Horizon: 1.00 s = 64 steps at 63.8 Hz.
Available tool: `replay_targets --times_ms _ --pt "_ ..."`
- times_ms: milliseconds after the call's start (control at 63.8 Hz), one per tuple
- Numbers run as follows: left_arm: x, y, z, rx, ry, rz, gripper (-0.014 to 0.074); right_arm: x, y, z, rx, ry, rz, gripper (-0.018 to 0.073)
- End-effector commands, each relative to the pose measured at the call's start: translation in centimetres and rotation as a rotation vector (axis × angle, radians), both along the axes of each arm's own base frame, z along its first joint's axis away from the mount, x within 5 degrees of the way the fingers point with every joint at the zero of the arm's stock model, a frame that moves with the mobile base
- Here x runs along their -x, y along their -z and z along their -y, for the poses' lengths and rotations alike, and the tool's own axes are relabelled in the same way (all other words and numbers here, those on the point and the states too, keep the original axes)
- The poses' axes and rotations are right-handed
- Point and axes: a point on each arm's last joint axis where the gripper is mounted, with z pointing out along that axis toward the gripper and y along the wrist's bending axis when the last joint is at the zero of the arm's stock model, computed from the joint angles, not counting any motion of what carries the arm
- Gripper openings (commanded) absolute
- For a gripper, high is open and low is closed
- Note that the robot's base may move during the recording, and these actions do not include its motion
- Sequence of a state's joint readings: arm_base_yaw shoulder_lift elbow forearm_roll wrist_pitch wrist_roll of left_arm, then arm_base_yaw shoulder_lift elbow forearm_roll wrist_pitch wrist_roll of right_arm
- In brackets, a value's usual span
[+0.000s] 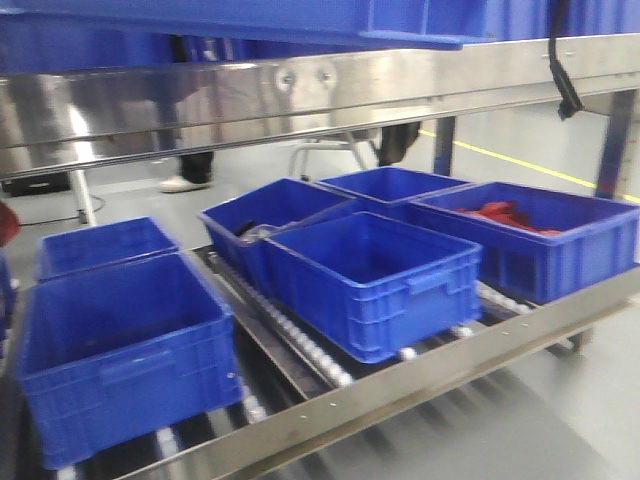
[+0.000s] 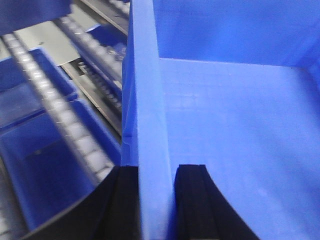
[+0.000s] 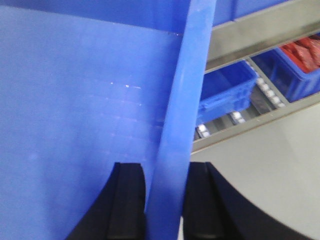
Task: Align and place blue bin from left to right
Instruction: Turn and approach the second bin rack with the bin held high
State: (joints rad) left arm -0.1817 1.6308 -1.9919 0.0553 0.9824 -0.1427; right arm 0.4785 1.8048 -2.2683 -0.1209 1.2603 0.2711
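The blue bin (image 1: 250,20) runs along the top edge of the front view, above a brushed-steel crossbeam (image 1: 300,90). Only a smooth, bright-blue plastic strip of it shows there, and it cannot be told whether it rests on anything.

In the left wrist view, the left gripper (image 2: 156,172) has its black, curved jaws clenched on one thin upright wall of the bin (image 2: 235,125), one on each face. The bin's flat inner floor is smooth and plain. In the right wrist view, the right gripper (image 3: 167,170) is clamped the same way on another wall, beside a broad, smooth blue panel (image 3: 75,100).

Below the beam, a steel-framed roller rack (image 1: 400,385) with rows of small pale rollers carries several open, darker blue rectangular crates with thick rims. The centre-front crate (image 1: 370,285) has ribbed sides, and the right-hand crate (image 1: 560,250) holds red items (image 1: 505,213). A black cable (image 1: 562,60) hangs at the upper right. A yellow line (image 1: 520,160) crosses the grey floor (image 1: 480,135) behind the rack.
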Motion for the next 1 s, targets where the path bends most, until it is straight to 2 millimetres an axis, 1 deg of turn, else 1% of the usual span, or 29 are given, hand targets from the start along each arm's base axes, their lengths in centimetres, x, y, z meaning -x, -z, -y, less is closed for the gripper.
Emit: replay_targets --times_ms 0,987 --pt "0.35 -3.04 -0.57 -0.008 -0.013 0.241 -0.0015 0.63 -1.76 0.97 0.024 0.001 0.100 -0.0078" --pt "0.35 -3.04 -0.57 -0.008 -0.013 0.241 -0.0015 0.63 -1.76 0.97 0.024 0.001 0.100 -0.0078"
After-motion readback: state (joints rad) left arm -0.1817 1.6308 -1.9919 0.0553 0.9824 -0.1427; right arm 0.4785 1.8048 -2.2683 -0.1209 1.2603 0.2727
